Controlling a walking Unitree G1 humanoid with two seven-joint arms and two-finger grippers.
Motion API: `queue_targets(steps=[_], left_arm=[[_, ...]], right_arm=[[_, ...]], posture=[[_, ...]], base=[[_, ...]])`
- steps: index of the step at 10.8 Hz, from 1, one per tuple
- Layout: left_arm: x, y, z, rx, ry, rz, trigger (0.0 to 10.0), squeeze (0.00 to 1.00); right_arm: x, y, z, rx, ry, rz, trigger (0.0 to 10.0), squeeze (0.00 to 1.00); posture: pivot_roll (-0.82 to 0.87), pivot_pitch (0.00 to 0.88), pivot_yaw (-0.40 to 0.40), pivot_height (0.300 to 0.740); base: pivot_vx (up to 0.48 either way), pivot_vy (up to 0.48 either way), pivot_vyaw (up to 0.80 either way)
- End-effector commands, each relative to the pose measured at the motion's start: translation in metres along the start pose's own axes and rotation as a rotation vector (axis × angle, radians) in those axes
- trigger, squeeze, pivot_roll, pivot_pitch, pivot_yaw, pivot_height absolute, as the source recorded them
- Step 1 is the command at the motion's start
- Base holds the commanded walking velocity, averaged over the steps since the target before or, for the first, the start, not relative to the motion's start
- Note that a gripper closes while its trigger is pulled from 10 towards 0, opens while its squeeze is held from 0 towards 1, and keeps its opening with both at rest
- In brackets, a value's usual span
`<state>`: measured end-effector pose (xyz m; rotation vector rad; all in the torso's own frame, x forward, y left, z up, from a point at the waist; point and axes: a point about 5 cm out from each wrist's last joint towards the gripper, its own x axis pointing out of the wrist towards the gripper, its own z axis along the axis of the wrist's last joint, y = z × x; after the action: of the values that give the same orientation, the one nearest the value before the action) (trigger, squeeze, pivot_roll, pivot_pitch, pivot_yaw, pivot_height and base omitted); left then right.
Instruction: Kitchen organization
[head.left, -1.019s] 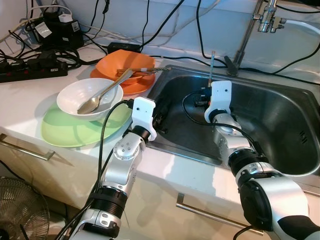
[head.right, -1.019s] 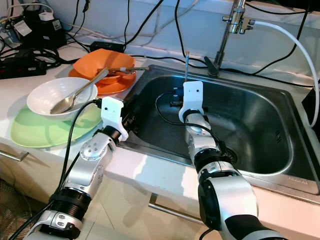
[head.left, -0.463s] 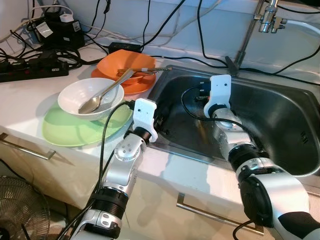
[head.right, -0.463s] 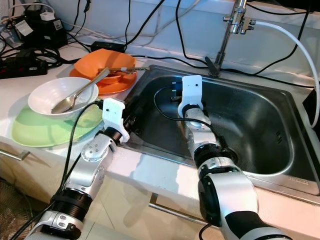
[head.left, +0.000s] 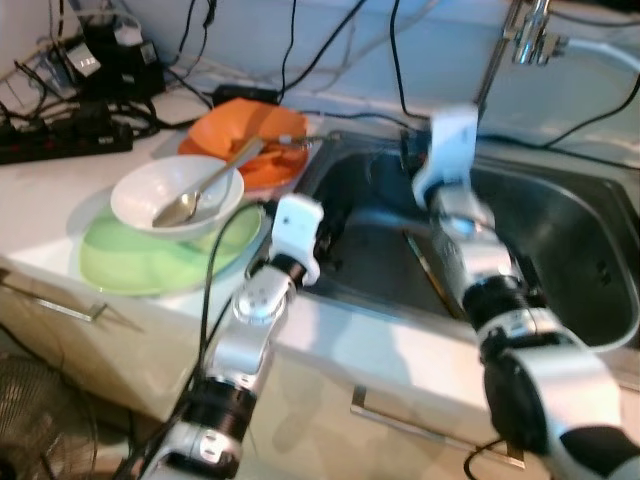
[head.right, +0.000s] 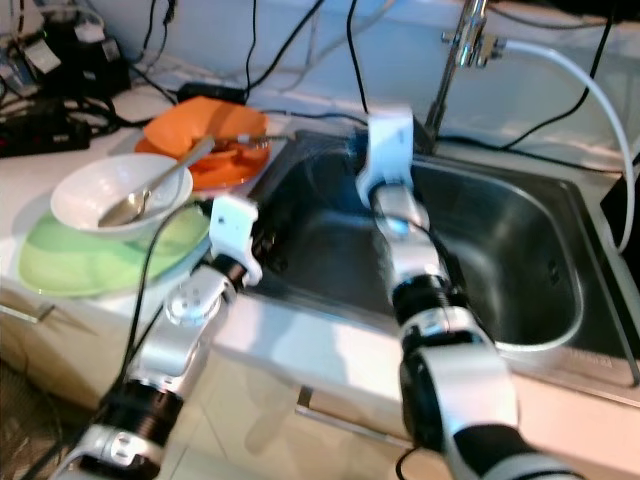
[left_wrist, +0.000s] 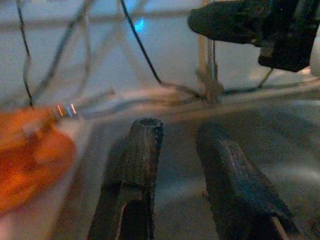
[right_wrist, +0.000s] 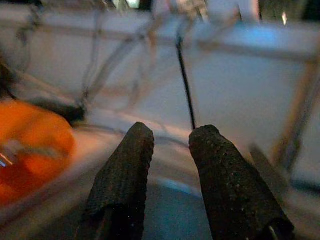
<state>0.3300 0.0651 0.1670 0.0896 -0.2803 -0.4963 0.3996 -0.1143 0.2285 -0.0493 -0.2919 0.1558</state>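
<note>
The steel sink (head.left: 570, 250) lies ahead, and the picture is blurred. My right gripper (head.left: 408, 152) hangs over the basin near its back rim, open, with nothing between its fingers (right_wrist: 125, 165). My left gripper (head.left: 326, 236) sits just inside the sink's left edge, also open and empty (left_wrist: 179, 130). A thin brown stick (head.left: 425, 268) lies on the basin floor beside my right forearm. On the counter to the left, a white bowl (head.left: 170, 190) with a spoon (head.left: 205, 190) in it rests on a green plate (head.left: 140, 265). Behind it are orange dishes (head.left: 250, 145) with a utensil across them.
The faucet (head.left: 520, 40) rises at the sink's back right, with a white hose (head.right: 590, 90) running off it. Power strips and black cables (head.left: 70, 110) crowd the back left of the counter. Drawer handles (head.left: 430, 430) run below the counter edge.
My right gripper has risen from the basin toward the back rim. The thin stick that stood upright at it is gone from there; one now lies in the sink. The view blurred.
</note>
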Motion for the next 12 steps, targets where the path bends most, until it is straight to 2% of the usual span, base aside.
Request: queue_targets(steps=[1,3,4,5,6,8,9,10,12], left_arm=[[0.001,-0.001,0.010,0.036,-0.038,-0.001,10.0,0.00],[0.002,0.006,0.028,0.083,-0.083,0.031,10.0,0.00],[0.004,0.018,0.039,0.184,-0.093,0.085,10.0,0.00],[0.003,0.023,0.041,0.209,-0.085,0.098,10.0,0.00],[-0.001,0.028,0.036,0.210,-0.054,0.114,10.0,0.00],[-0.015,0.051,0.031,0.198,-0.015,0.291,10.0,0.00],[-0.022,0.057,0.028,0.175,-0.002,0.333,10.0,0.00],[-0.032,0.062,0.026,0.118,-0.005,0.399,10.0,0.00],[-0.048,0.062,0.021,0.111,-0.008,0.470,10.0,0.00]], right_arm=[[-0.002,0.001,0.004,0.010,-0.008,0.012,10.0,0.00],[-0.015,0.012,0.002,0.036,-0.014,0.045,10.0,0.00],[-0.034,0.023,-0.023,0.067,0.066,0.057,10.0,0.00],[-0.039,0.026,-0.026,0.087,0.088,0.055,10.0,0.00],[-0.041,0.028,-0.026,0.096,0.101,0.049,10.0,0.00],[-0.042,0.028,-0.022,0.086,0.111,0.049,10.0,0.00],[-0.042,0.027,-0.023,0.086,0.117,0.047,10.0,0.00],[-0.043,0.026,-0.024,0.085,0.129,0.045,10.0,0.00],[-0.044,0.028,-0.025,0.089,0.138,0.048,10.0,0.00]], posture=[[0.19,0.000,-0.064,0.740],[0.19,0.000,-0.063,0.740],[0.20,0.000,-0.063,0.740],[0.20,0.000,-0.060,0.740],[0.19,0.000,-0.053,0.740],[0.20,0.000,-0.054,0.740],[0.20,0.000,-0.057,0.740],[0.21,0.000,-0.060,0.740],[0.21,0.000,-0.063,0.740]], base=[[0.000,0.000,0.00],[0.000,0.000,0.00],[0.000,0.000,0.00],[0.000,0.000,0.00],[0.000,0.000,0.00],[0.000,0.000,0.00],[0.000,0.000,0.00],[0.000,0.000,0.00],[0.000,0.000,0.00]])
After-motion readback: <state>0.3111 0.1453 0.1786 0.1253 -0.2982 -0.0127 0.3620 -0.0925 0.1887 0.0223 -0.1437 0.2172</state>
